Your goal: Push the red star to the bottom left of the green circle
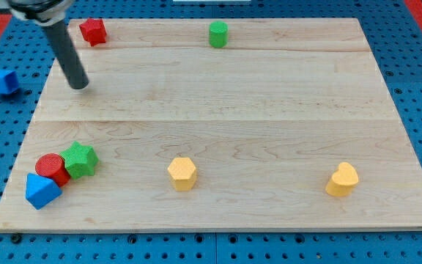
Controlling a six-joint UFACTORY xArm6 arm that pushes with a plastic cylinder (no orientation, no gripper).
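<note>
The red star [92, 31] lies at the top left of the wooden board. The green circle [218, 34] stands at the top middle, well to the star's right. My tip [80, 84] rests on the board below and slightly left of the red star, a short gap away, not touching it.
A red circle [50, 168], a green star [80, 159] and a blue block [41, 191] cluster at the bottom left. A yellow hexagon [182, 174] sits at bottom middle, a yellow heart [342, 180] at bottom right. Another blue block [2, 81] lies off the board [269, 110], left.
</note>
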